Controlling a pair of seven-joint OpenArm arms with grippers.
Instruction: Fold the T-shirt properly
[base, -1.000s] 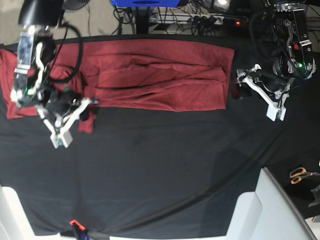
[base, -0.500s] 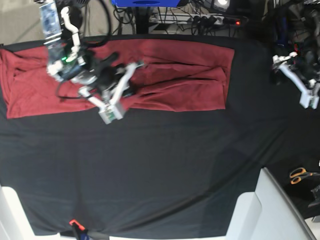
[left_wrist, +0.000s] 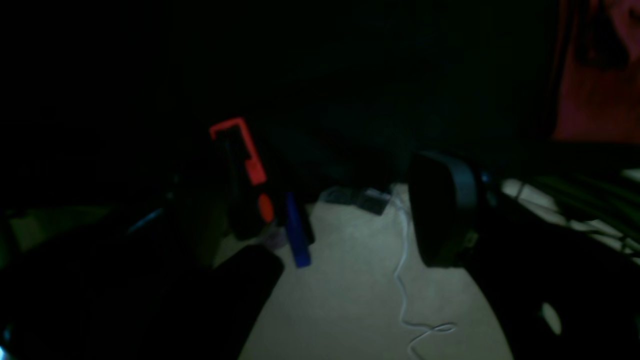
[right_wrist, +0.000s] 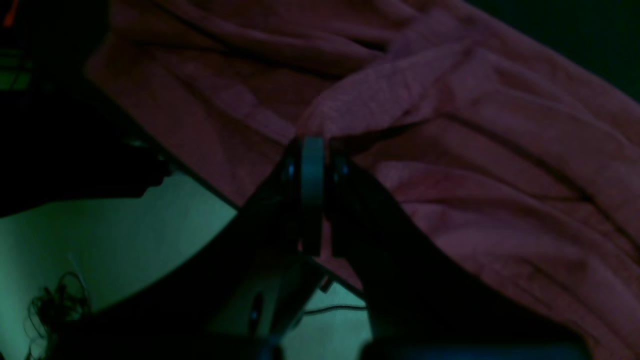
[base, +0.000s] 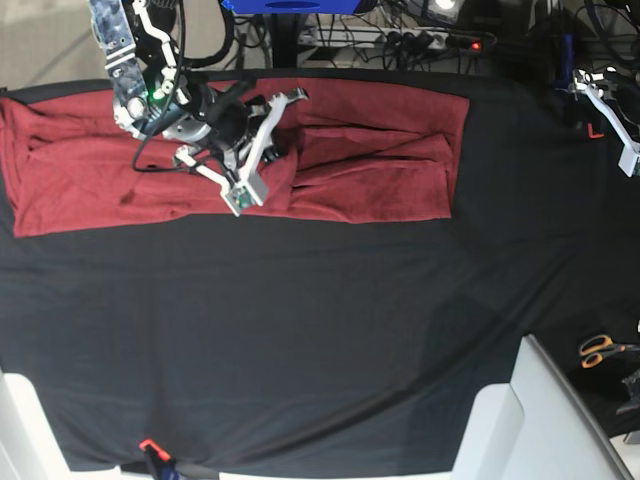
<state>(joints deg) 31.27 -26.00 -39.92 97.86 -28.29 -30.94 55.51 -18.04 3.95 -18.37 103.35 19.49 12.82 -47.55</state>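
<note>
1. The red T-shirt (base: 370, 160) lies spread along the table's (base: 320, 340) far edge
2. Our right fingers (right_wrist: 312, 150) pinch a fold of it; left fingers (base: 605, 110) stand released, off to the side
3. Thin, limp knit: we grip edges or corners

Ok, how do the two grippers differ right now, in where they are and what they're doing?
The right gripper sits over the T-shirt, jaws shut and pinching a fold of the red cloth. The left gripper is off at the table's far corner, clear of the shirt, jaws open and holding nothing. The right wrist view is filled with red fabric; the left wrist view shows mostly floor and clutter. Both have black fingers.
</note>
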